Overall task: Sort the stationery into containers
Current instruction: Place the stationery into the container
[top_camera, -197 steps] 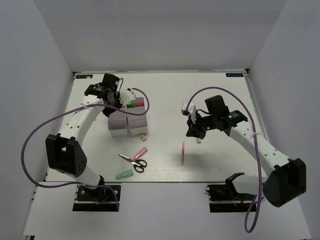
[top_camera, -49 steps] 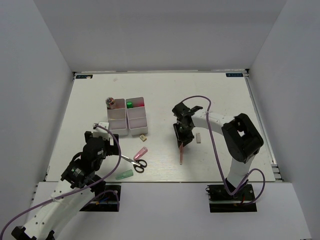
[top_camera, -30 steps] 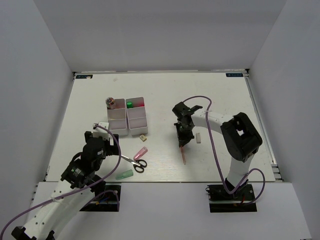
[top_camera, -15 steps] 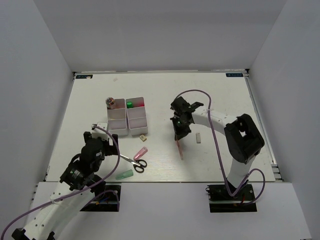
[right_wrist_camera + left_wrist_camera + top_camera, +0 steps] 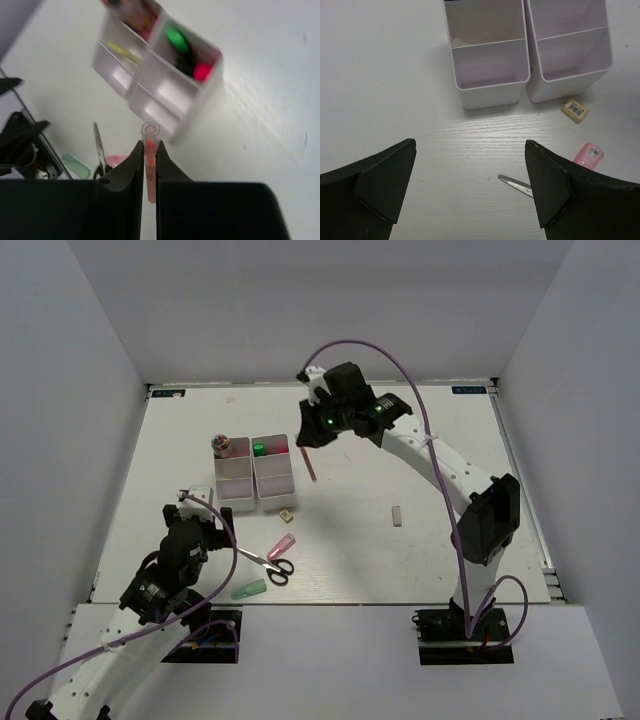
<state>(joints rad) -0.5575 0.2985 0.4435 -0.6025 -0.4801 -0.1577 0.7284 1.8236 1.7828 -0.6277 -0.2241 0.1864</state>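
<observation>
Holding a thin pink plastic stick (image 5: 311, 466) clenched, the right pincer (image 5: 149, 150) hangs over the table (image 5: 440, 470) at upper centre, just right of the two white divided plastic trays (image 5: 275, 490), while the left pincer (image 5: 470, 145) stands released at lower left; the transfer appears to be in hand, and the next move calls for alignment over a compartment, then release.

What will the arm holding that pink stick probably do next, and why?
Probably swing slightly left, over the white trays, then lower. The right gripper is shut on the thin pink stick, which hangs just right of the trays and is not yet above any compartment.
</observation>
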